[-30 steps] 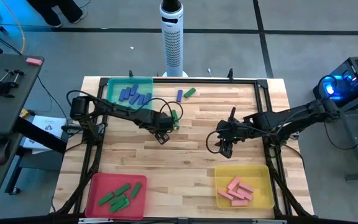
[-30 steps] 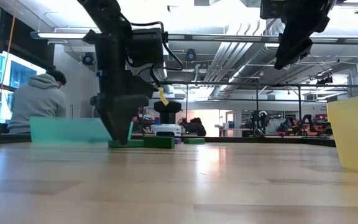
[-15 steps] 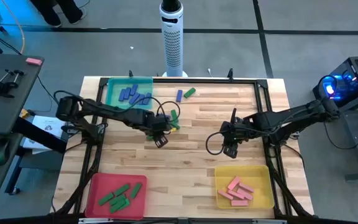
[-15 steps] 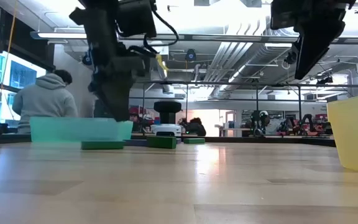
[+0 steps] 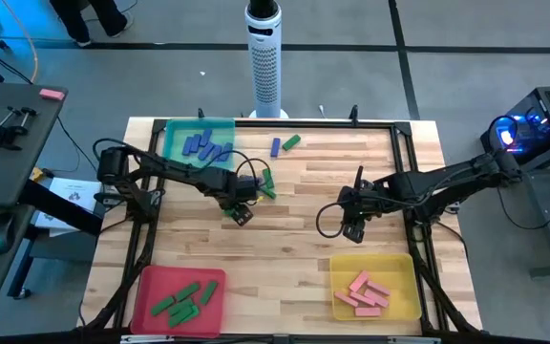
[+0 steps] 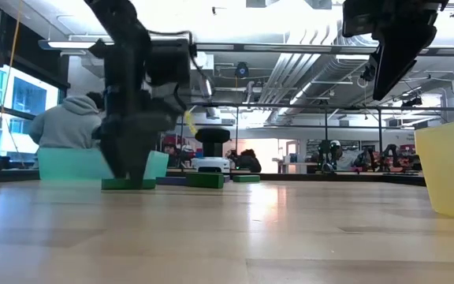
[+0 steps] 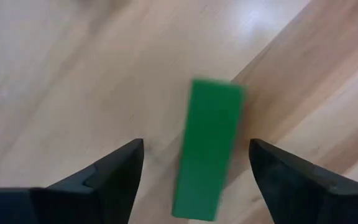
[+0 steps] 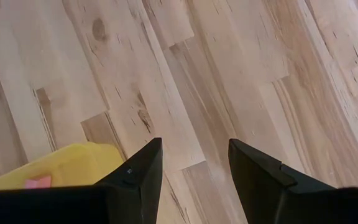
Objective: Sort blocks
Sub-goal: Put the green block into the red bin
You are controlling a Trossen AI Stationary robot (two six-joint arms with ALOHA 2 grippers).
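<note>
A green block (image 7: pixel 207 149) lies flat on the wooden table, left of its middle; it also shows in the low view (image 6: pixel 128 184). My left gripper (image 7: pixel 196 144) is open and low over it (image 5: pixel 240 212), one finger on each side of the block's long sides, with a gap on both sides. Two more green blocks (image 5: pixel 267 182) lie just beyond it, and a blue block (image 5: pixel 275 146) and a green block (image 5: pixel 292 141) lie near the far edge. My right gripper (image 5: pixel 349 229) is open and empty, well above the table (image 6: pixel 388 79), right of its middle.
A teal tray (image 5: pixel 172 129) with blue blocks stands at the far left, a red tray (image 5: pixel 146 282) with green blocks at the near left, and a yellow tray (image 5: pixel 409 277) with pink blocks at the near right. Bare wood lies between the arms.
My left gripper has let go of the green block, risen and shifted toward the table's left edge, then come down again, open, around it. The block has slid a little to the left and lies flat. My right gripper has moved slightly toward the right edge.
</note>
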